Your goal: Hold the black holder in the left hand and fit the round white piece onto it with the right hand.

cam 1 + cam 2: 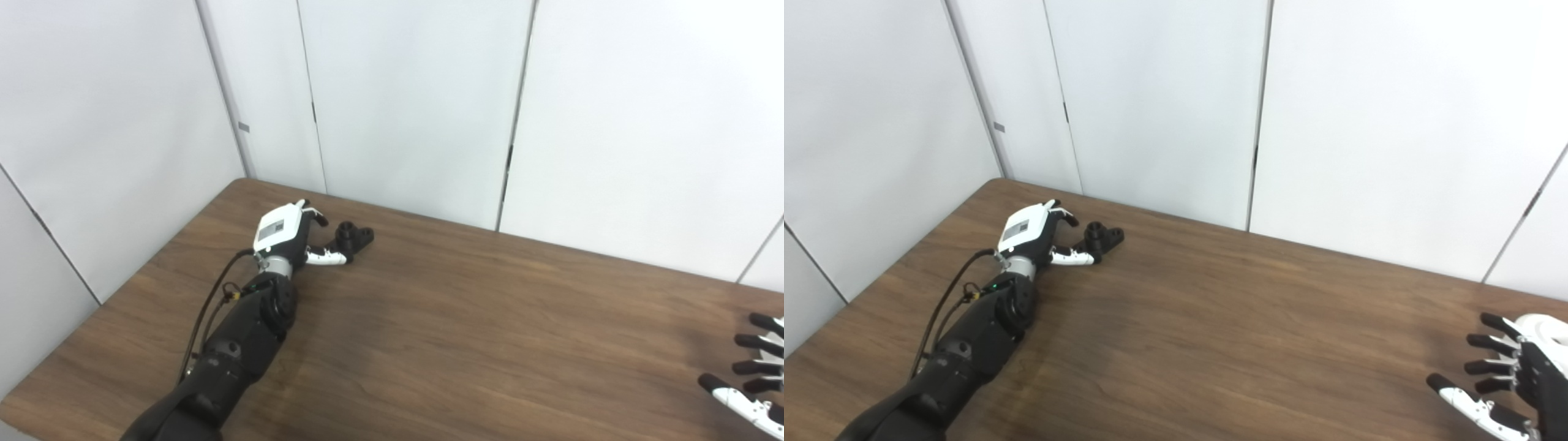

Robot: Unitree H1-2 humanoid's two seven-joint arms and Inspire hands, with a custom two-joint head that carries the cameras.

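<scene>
The black holder stands on the brown table at its far left, also in the right eye view. My left hand lies by it, white back up and fingers apart. Its thumb reaches along the holder's near side, and the hand is not closed on the holder. My right hand is open at the table's right front edge, fingers spread and pointing left. A white rounded shape, perhaps the round white piece, shows just behind those fingers, cut off by the picture's edge.
White wall panels stand close behind the table's far and left edges. The table's left edge runs well to the left of my left forearm.
</scene>
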